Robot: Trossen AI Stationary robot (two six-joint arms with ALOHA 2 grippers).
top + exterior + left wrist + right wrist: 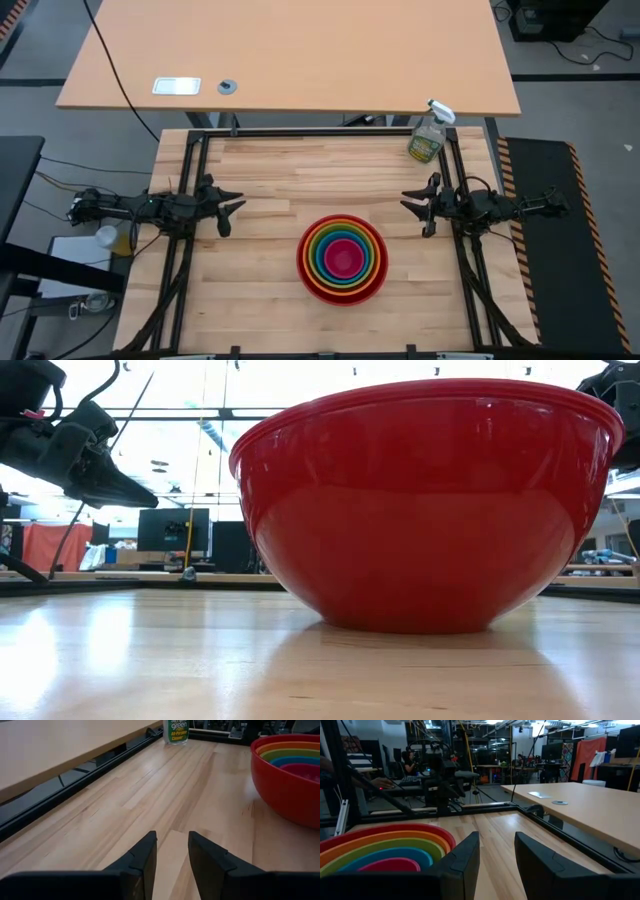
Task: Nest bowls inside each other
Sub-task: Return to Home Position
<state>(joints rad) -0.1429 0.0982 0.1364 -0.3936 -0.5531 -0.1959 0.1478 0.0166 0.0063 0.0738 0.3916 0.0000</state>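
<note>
The bowls stand nested on the wooden table, near its middle: pink innermost, then blue, green and orange, in the large red one. The red bowl rests on its base. The stack also shows in the left wrist view and the right wrist view. My left gripper hovers at the table's left side, fingers apart with nothing between them. My right gripper hovers at the right side, likewise open and empty. Both are well clear of the bowls.
A clear spray bottle stands at the table's far right corner. A black frame rail runs around the table. A larger desk lies beyond the far edge. A person sits at a desk in the room.
</note>
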